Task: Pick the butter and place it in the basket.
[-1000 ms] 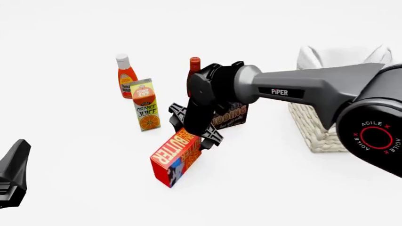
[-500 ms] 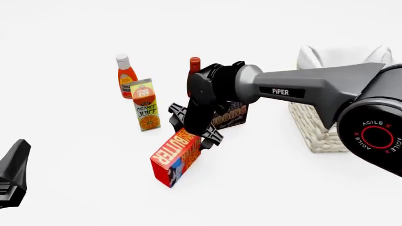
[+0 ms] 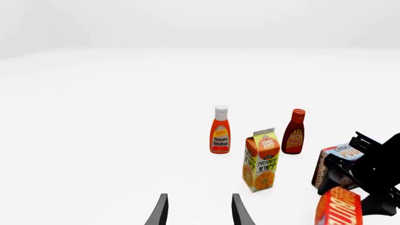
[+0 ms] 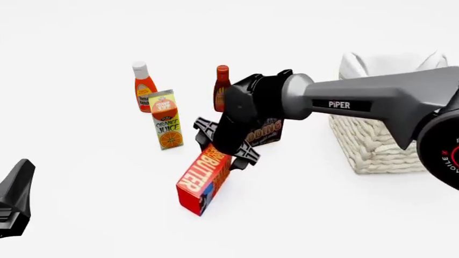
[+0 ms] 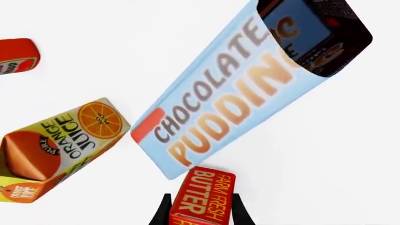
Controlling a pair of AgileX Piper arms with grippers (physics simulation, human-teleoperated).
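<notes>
The butter [image 4: 203, 180], a red carton with yellow lettering, stands tilted in the middle of the table, in front of the other groceries. My right gripper [image 4: 223, 149] is shut on its upper end. In the right wrist view, black fingers [image 5: 162, 212] press both sides of the butter [image 5: 203, 194]. The basket [image 4: 369, 142], woven and cloth-lined, stands at the right, behind the right arm. My left gripper [image 4: 14, 200] hovers at the near left, far from the butter. It is open with nothing in it [image 3: 198, 212]. The left wrist view shows the butter [image 3: 339, 208] at its edge.
Behind the butter are a Chocolate Pudding box [image 4: 265, 133], an orange juice carton [image 4: 165, 119], a ketchup bottle [image 4: 144, 86] and a BBQ sauce bottle [image 4: 221, 86]. The pudding box [image 5: 237, 93] lies just beyond the held carton.
The right arm has shifted slightly to the right, and the butter has moved with it, tilting a little more. The left gripper has not moved.
</notes>
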